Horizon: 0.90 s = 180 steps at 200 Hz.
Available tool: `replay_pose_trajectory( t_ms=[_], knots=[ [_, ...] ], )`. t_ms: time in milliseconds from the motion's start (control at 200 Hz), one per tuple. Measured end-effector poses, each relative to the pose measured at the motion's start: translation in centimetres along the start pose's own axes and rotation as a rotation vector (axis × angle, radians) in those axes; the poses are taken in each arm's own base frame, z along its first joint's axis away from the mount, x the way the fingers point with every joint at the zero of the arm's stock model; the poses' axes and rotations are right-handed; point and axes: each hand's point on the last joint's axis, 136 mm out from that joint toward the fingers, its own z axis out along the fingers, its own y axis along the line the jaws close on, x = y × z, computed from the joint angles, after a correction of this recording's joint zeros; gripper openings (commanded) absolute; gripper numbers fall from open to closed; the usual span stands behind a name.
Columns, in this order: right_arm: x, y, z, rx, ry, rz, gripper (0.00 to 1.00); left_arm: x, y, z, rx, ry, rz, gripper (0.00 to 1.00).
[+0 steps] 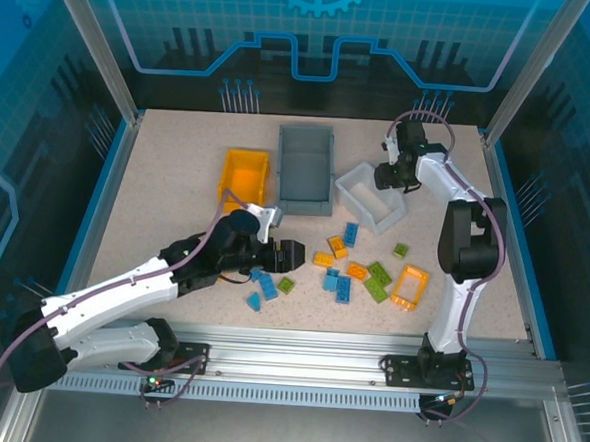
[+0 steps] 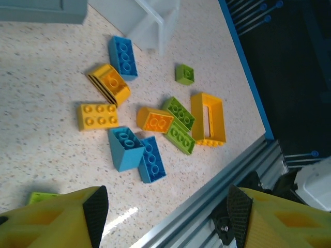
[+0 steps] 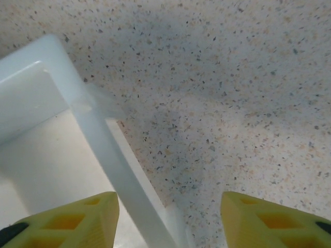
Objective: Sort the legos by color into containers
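Orange, blue and lime legos lie scattered on the table's near right: a blue brick (image 1: pixel 351 233), an orange brick (image 1: pixel 336 247), a green brick (image 1: pixel 375 289) and a flat orange frame (image 1: pixel 409 286). The yellow bin (image 1: pixel 246 178), grey bin (image 1: pixel 306 167) and white bin (image 1: pixel 370 198) stand behind them. My left gripper (image 1: pixel 291 253) hovers open and empty left of the pile, near two blue bricks (image 2: pixel 125 149) and an orange brick (image 2: pixel 155 120). My right gripper (image 1: pixel 390 177) is open over the white bin's far end, astride its wall (image 3: pixel 111 165) without touching it.
More loose bricks, a blue one (image 1: pixel 269 287) and a green one (image 1: pixel 286 285), lie under my left wrist. The aluminium front rail (image 2: pixel 207 196) runs close below the left gripper (image 2: pixel 166 212). Speckled bare table (image 3: pixel 232 103) lies beside the white bin, under the right gripper (image 3: pixel 168 217).
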Motion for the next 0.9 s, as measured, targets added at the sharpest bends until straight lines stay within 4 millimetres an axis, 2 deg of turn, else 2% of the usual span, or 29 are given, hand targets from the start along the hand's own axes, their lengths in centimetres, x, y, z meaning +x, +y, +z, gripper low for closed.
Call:
replay_pose_trajectory(
  t_ms=[205, 405, 610, 900],
  knots=[
    [0.4, 0.2, 1.1, -0.013, 0.041, 0.01, 0.29, 2.3, -2.3, 0.9, 0.051, 0.032, 0.04, 0.66],
    [1.0, -1.0, 1.1, 0.046, 0.05, 0.077, 0.13, 2.6, -2.6, 1.3, 0.046, 0.027, 0.048, 0.66],
    [2.8, -3.4, -0.1, 0.094, 0.057, 0.213, 0.13, 2.3, -2.3, 1.3, 0.027, 0.007, 0.048, 0.66],
    [2.0, -2.9, -0.3, 0.102, 0.05, 0.29, 0.12, 1.7, -1.5, 0.2, -0.011, -0.035, 0.027, 0.66]
  ],
)
